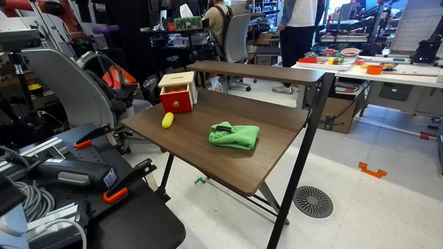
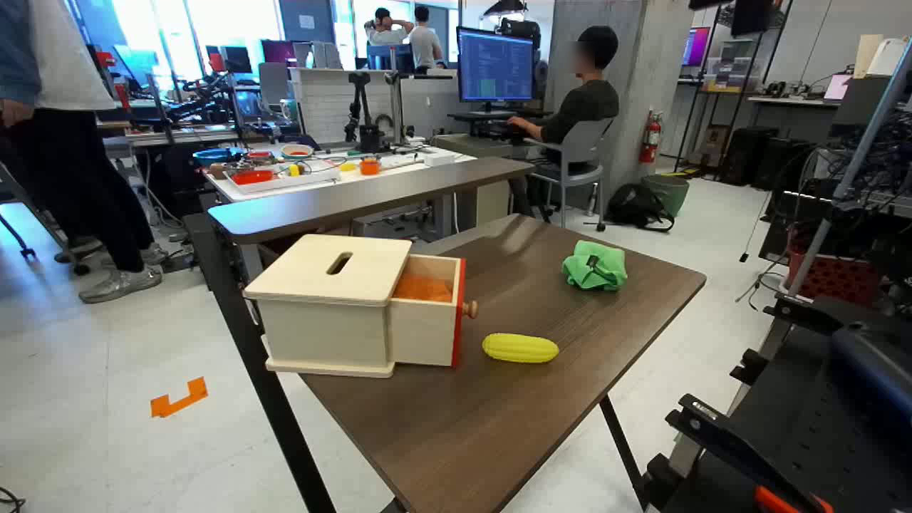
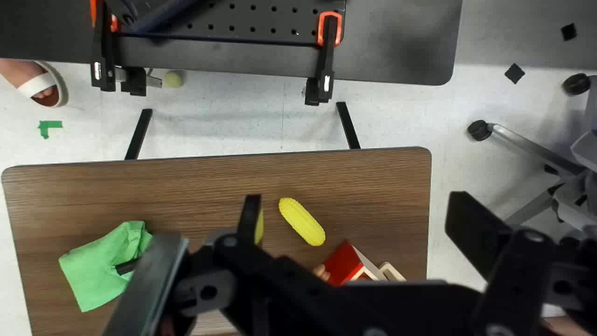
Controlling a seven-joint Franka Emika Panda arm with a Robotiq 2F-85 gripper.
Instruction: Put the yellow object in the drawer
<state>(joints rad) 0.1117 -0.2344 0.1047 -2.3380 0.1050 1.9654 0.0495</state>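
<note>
The yellow object is a corn-shaped piece lying on the brown table; it shows in both exterior views (image 1: 168, 120) (image 2: 520, 348) and in the wrist view (image 3: 302, 221). The drawer, with a red front and wooden knob, is pulled out of a pale wooden box (image 1: 177, 79) (image 2: 324, 335); it shows in both exterior views (image 1: 175, 102) (image 2: 425, 329). The drawer's inside looks orange-brown. In the wrist view the drawer (image 3: 343, 264) is partly hidden behind my gripper. My gripper (image 3: 357, 199) is open and empty, above the table with the corn between its fingers' lines of sight, not touching it.
A folded green cloth (image 1: 238, 136) (image 2: 595, 267) (image 3: 98, 268) with a black item on it lies on the same table. A raised brown shelf (image 1: 256, 72) (image 2: 370, 194) runs along one table side. A black bench (image 3: 396, 42) with clamps stands across a gap.
</note>
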